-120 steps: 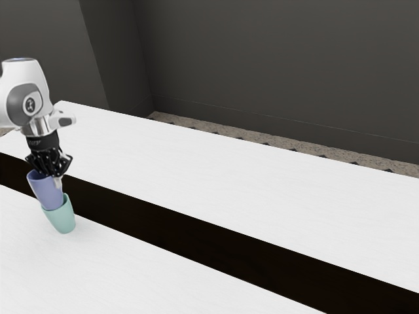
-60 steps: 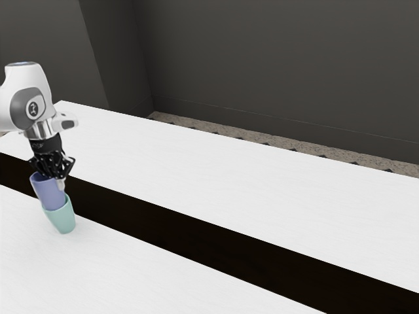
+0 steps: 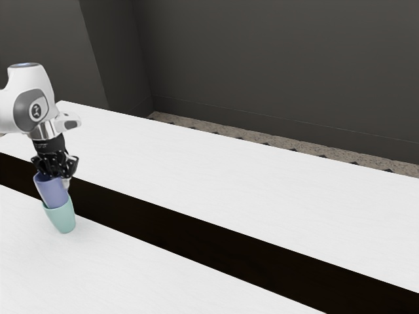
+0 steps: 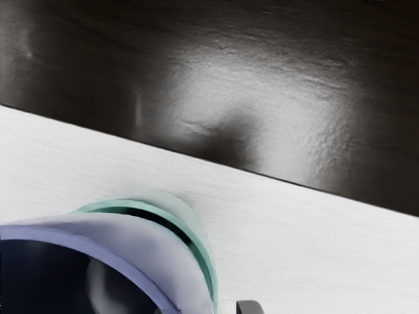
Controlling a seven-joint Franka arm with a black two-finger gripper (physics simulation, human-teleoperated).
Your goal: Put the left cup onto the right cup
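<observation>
White near desk (image 3: 170, 275), dark gap (image 3: 216, 242) behind it, second white desk (image 3: 262, 183) beyond. Arm (image 3: 26, 108) comes down at the exterior view's left. Gripper (image 3: 54, 166) clamped on purple cup (image 3: 51, 190) at its rim, so the cup hangs tilted. Its base is nested in teal cup (image 3: 63, 217), which leans by the near desk's back edge, probably levered askew by the tilted insert. Stack looks nearly seated; release not yet made.
</observation>
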